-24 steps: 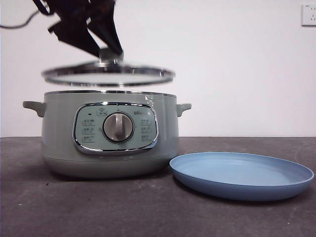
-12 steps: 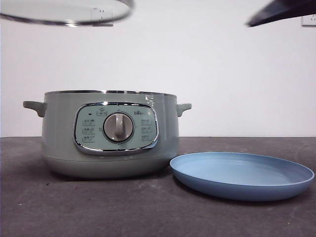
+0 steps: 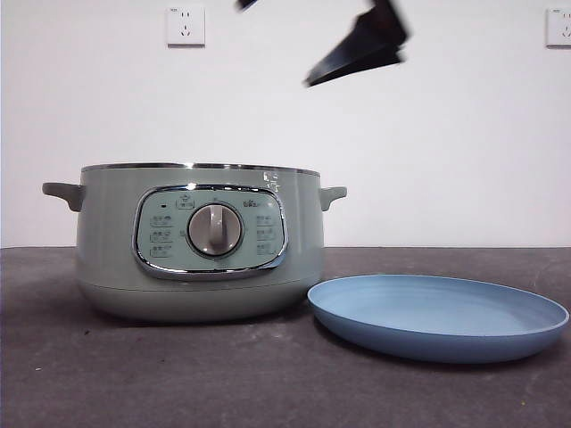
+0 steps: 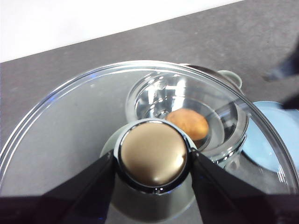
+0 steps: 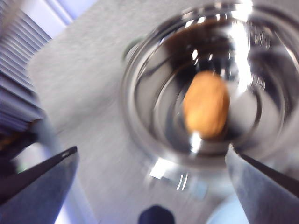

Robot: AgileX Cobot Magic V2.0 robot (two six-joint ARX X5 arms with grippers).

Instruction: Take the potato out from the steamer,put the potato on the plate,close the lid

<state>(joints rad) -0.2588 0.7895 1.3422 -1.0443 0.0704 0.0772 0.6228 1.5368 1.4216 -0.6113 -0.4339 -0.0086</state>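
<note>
My left claw point(image 4: 152, 161) is clenched on the chrome-topped knob of the round glass lid point(image 4: 70, 121), held off to the side above the large pale sage-green steamer point(image 3: 198, 241). My right claw point(image 5: 152, 163) is spread wide, hanging over the uncovered pot. The golden-brown oval potato point(image 5: 206, 104) lies on the steamer's shiny floor, straight below and between my right jaws, so that arm is nearer. Its long axis looks to run roughly crosswise to the jaw gap; blur makes that a judgement. Front view hides the potato behind the pot wall but shows the shallow light-blue plate point(image 3: 437, 316) on the dark counter point(image 3: 178, 374), just beside the steamer.
</note>
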